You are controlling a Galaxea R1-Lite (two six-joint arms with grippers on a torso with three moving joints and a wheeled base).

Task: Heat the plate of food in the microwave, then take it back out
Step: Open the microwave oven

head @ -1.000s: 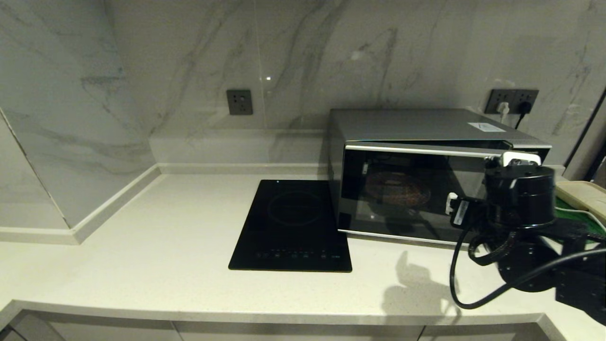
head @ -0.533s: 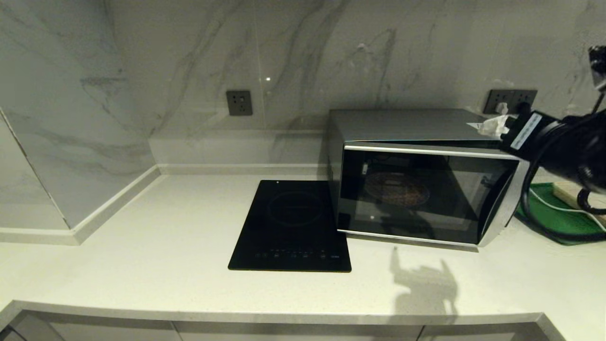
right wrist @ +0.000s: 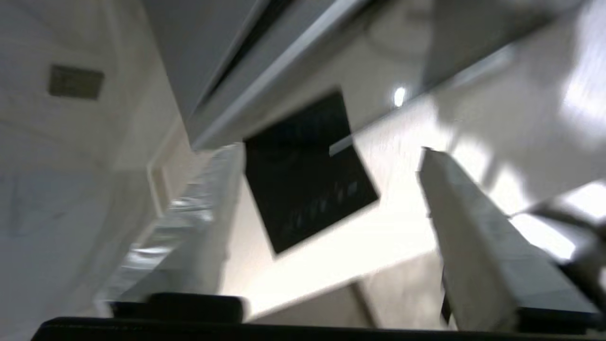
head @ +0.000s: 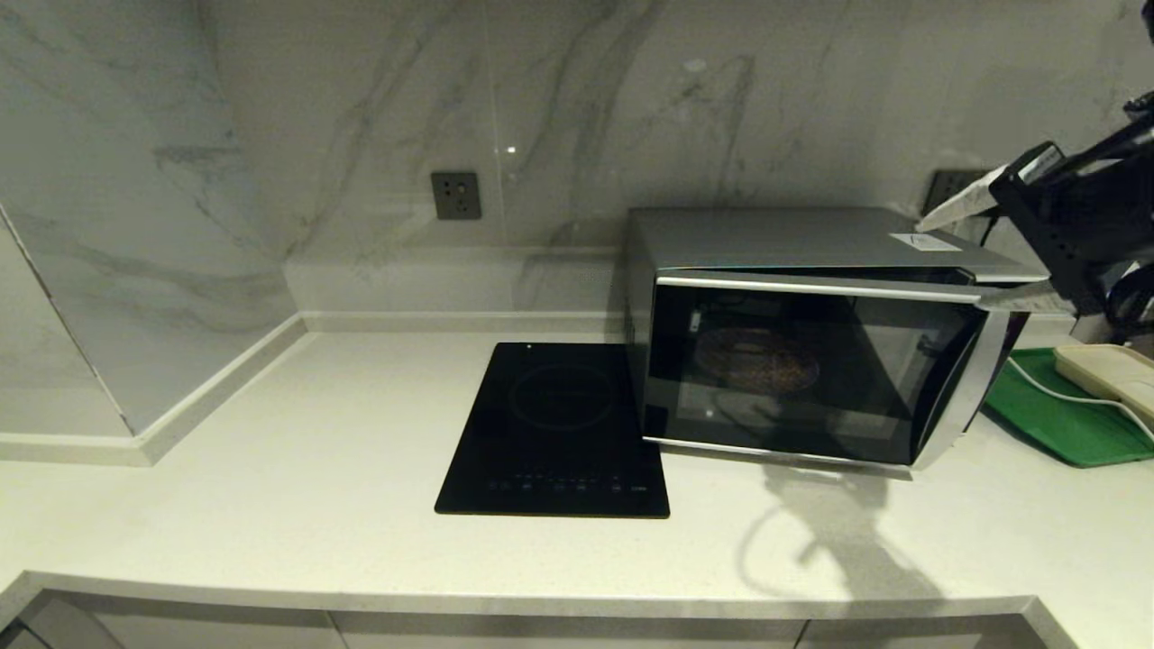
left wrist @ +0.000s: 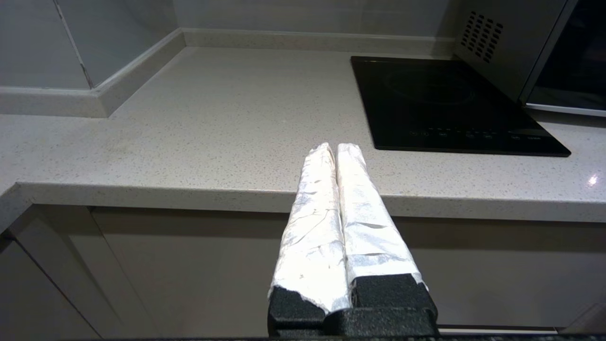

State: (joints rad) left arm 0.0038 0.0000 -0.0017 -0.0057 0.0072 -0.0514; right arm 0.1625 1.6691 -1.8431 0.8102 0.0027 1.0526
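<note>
The silver microwave (head: 811, 239) stands at the right of the counter, its dark glass door (head: 793, 370) slightly ajar at the right edge. Through the glass the plate of food (head: 757, 361) shows dimly as a round dark disc inside. My right gripper (head: 983, 257) hangs open at the microwave's upper right corner, one taped finger above the top panel and the other by the door's top corner, nothing between them. In the right wrist view the gripper (right wrist: 331, 151) is open with the cooktop (right wrist: 307, 175) beyond its fingers. My left gripper (left wrist: 336, 148) is shut and empty, parked higher than the counter's front edge.
A flat black induction cooktop (head: 559, 424) lies just left of the microwave. A green tray (head: 1055, 424) with a cream box (head: 1104, 374) and a white cable sits to its right. Wall sockets (head: 455, 194) are on the marble backsplash.
My right arm has swung up, from in front of the door's right side to the microwave's upper right corner. The door's right edge now stands out from the body.
</note>
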